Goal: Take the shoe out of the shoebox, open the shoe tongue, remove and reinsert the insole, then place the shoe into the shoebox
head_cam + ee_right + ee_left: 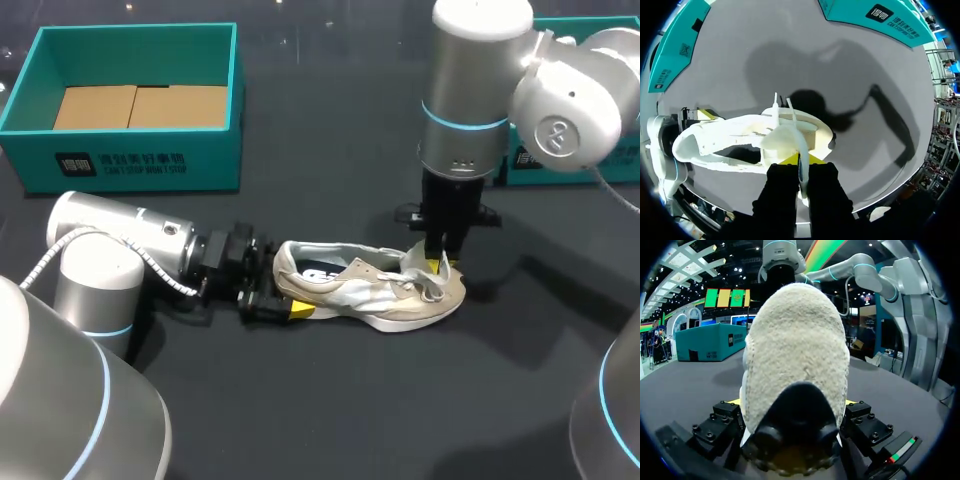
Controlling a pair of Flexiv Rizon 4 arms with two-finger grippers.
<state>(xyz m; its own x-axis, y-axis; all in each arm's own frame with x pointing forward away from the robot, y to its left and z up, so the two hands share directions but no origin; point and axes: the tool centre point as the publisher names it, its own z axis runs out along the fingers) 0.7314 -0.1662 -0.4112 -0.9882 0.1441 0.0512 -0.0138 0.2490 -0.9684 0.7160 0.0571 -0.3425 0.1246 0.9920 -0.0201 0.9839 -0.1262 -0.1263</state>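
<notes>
The shoe point(370, 290) is out of the shoebox point(140, 160) and sits low on the dark bench point(330, 410), well apart from the box, sole down with its heel toward the left arm and its toe toward the right. The left gripper point(282, 295) lies along the bench and comes in at the heel. In the left wrist view its fingers point(720, 422) press on both sides of the heel, so they are clamped on the shoe. The right gripper point(438, 262) hangs straight down over the front of the shoe. In its own wrist view the two yellow tips are drawn together on a thin pale flap, the tongue point(790, 137), which stands up from the laces. The shoe's opening faces up, and a dark patch shows inside it. The teal shoebox stands at the far left of the bench, its cardboard floor bare. A second teal box point(525, 172) shows at the far right, partly behind the right arm.
</notes>
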